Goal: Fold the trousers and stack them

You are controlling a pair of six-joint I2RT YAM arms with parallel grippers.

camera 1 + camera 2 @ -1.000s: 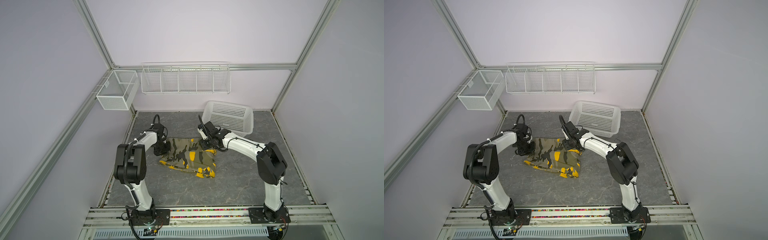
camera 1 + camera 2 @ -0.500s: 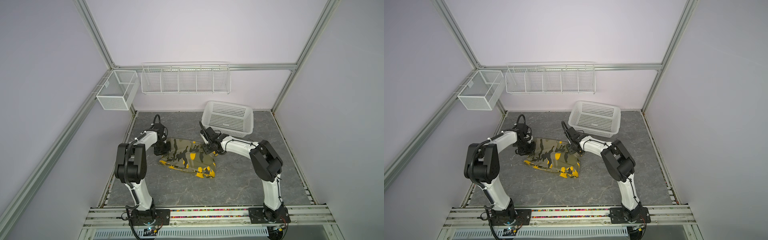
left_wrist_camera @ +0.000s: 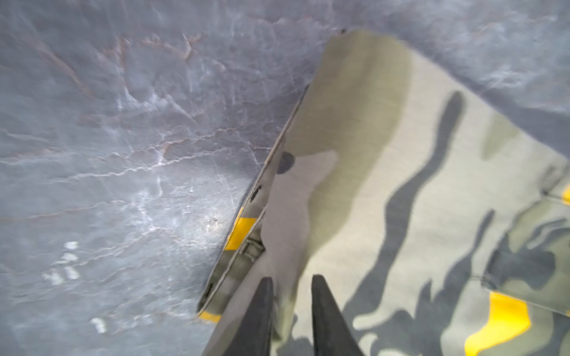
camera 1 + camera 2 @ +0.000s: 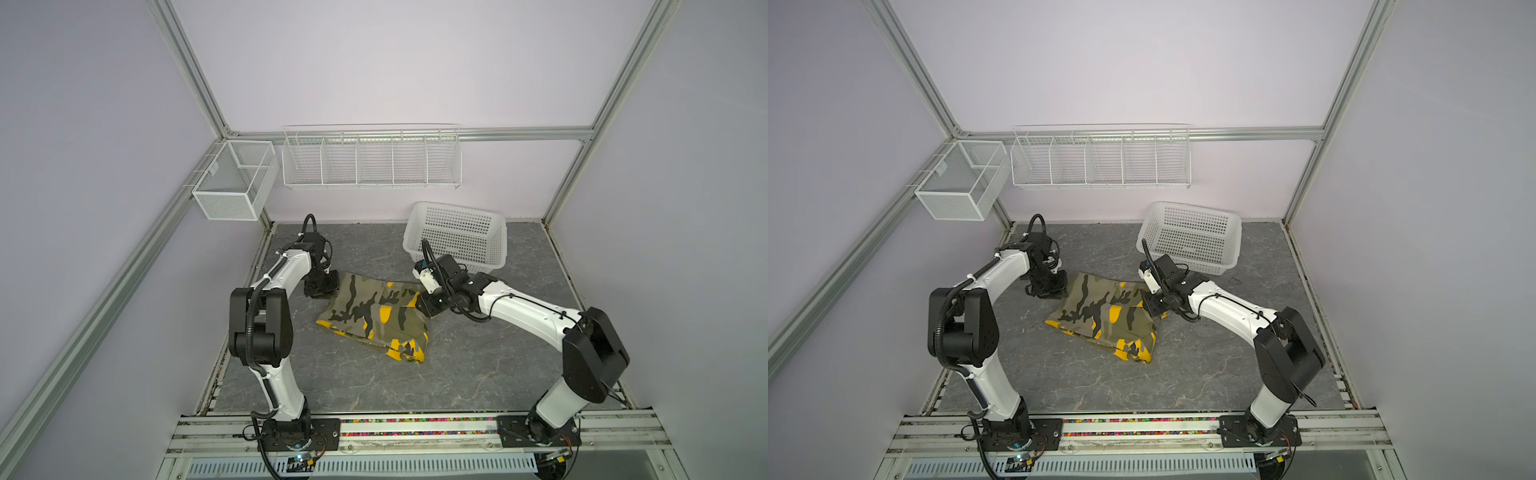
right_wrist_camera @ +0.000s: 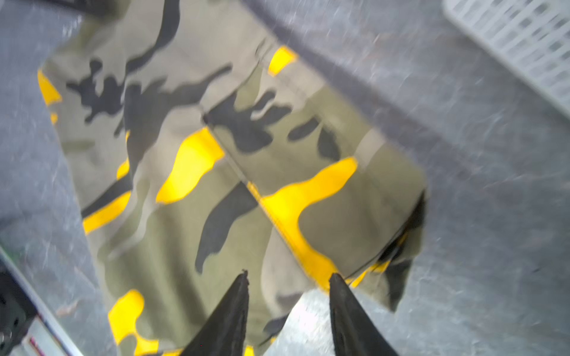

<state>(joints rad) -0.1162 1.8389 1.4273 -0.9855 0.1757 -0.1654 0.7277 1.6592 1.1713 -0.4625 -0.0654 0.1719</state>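
The trousers, in olive, khaki, black and yellow camouflage, lie folded into a compact pad in the middle of the grey table in both top views. My left gripper sits low at the pad's far left corner. Its fingers are slightly parted over the top layer near its edge, pinching nothing. My right gripper stands open at the pad's right edge. Between its fingertips show the cloth's rim and bare table.
A white plastic basket stands tilted at the back right, just behind the right wrist. A wire rack hangs on the back wall and a wire box on the left frame. A metal rail runs along the front.
Both grippers have opened and let go of the cloth. The right gripper has drawn back off the pad toward its right edge. The left arm has hardly moved.
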